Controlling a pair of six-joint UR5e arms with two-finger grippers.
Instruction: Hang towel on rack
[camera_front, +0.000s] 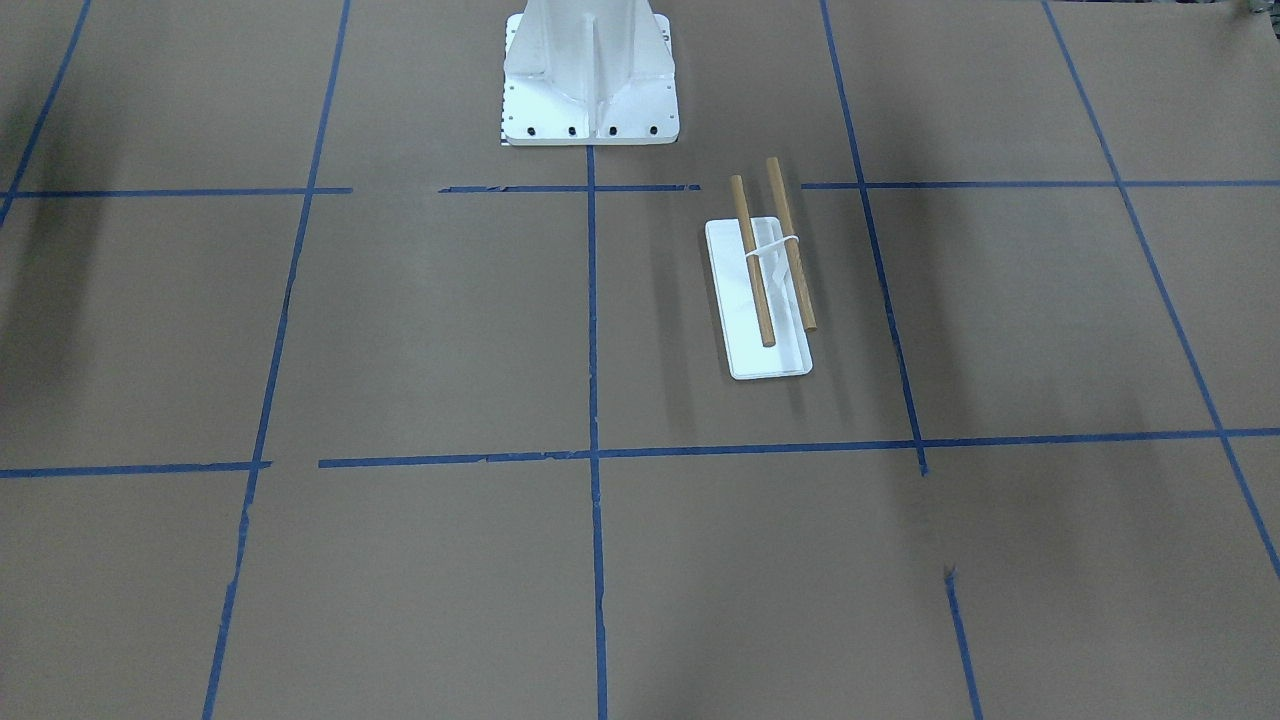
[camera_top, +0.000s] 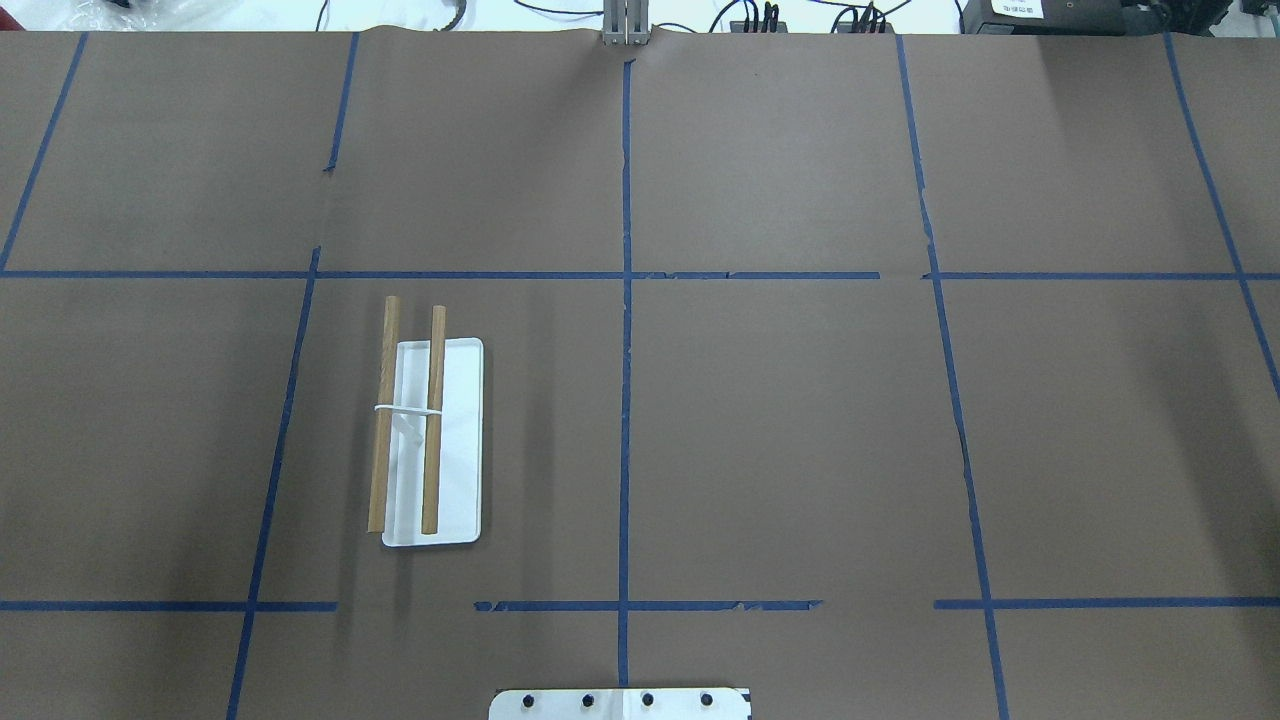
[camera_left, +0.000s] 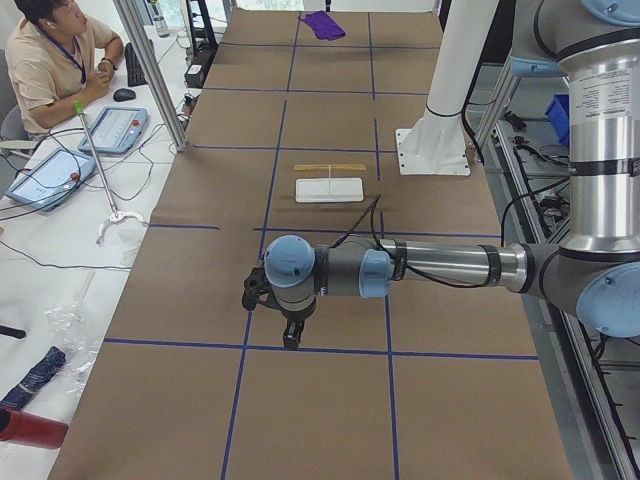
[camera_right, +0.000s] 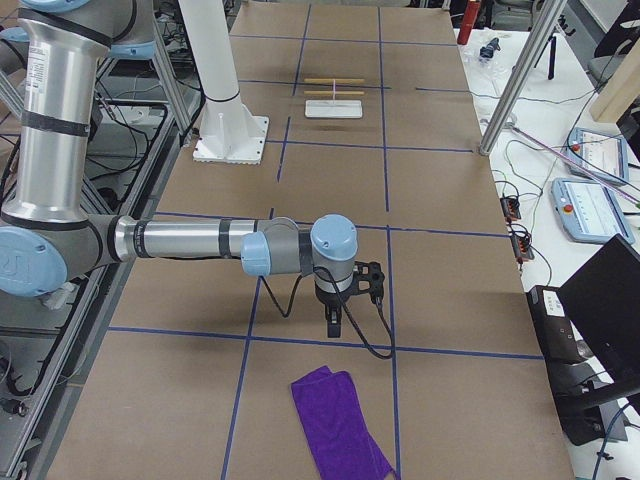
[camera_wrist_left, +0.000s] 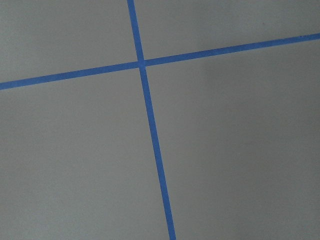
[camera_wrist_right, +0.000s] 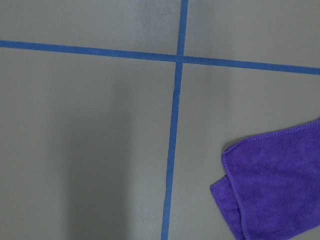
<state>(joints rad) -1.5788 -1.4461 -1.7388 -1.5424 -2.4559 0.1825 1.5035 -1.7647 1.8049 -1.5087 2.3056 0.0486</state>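
Observation:
The purple towel (camera_right: 335, 420) lies crumpled on the brown table at the robot's right end. It also shows in the right wrist view (camera_wrist_right: 280, 180) and far off in the exterior left view (camera_left: 323, 24). The rack (camera_top: 460, 440), a white flat base with two wooden rods, stands on the robot's left half; it also shows in the front-facing view (camera_front: 735, 300). The right gripper (camera_right: 333, 328) hangs pointing down above the table, just beyond the towel. The left gripper (camera_left: 291, 335) hangs over bare table, away from the rack (camera_left: 329, 190). I cannot tell whether either is open or shut.
The white bolted pedestal (camera_front: 590, 80) stands at the robot's side of the table, beside the rack. Blue tape lines cross the brown paper. An operator (camera_left: 50, 60) sits at a side desk with teach pendants (camera_left: 115, 128). A metal post (camera_right: 515, 75) stands at the table's far edge.

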